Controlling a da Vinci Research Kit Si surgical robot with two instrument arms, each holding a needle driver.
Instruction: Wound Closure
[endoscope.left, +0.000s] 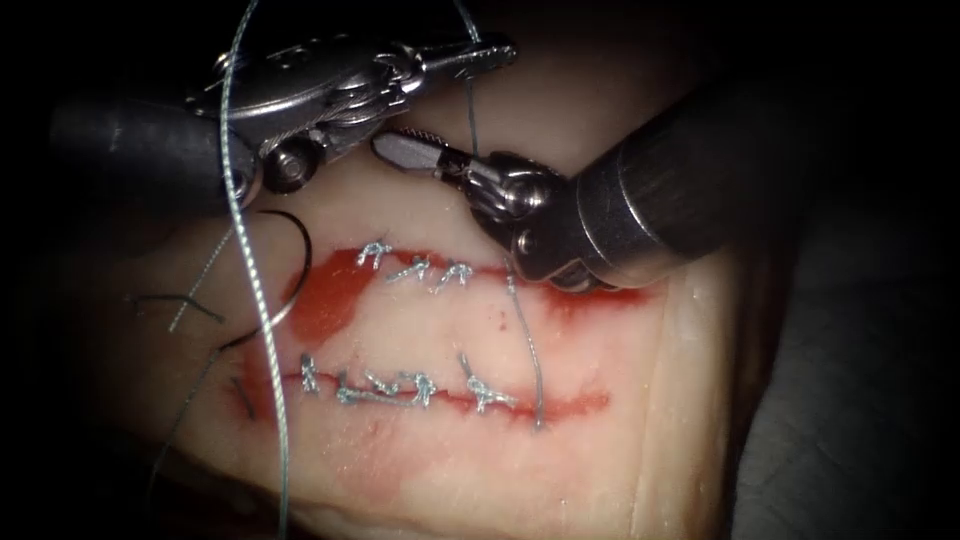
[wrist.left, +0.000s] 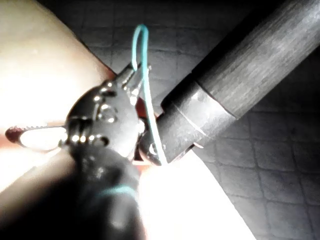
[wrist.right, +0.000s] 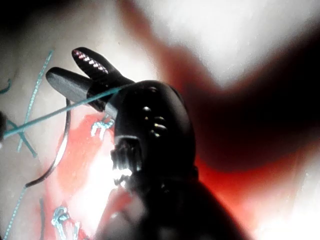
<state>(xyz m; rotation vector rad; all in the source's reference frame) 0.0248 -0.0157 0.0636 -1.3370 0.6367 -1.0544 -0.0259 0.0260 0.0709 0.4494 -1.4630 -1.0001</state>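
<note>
Above the cuts, the left tool (endoscope.left: 495, 52) is clamped on the thread (endoscope.left: 470, 100); the right tool (endoscope.left: 395, 148), jaws parted, grips nothing. Left of the cuts, the needle (endoscope.left: 290, 290) lies free on the tissue (endoscope.left: 560, 470), beside red fluid (endoscope.left: 335, 295).

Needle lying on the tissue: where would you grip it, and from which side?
Probably mid-curve on the needle, short of either end, coming from above on its right. It lies flat and free on the tissue, left of the cuts, curve bulging right, so that span is open to grasp.
</note>
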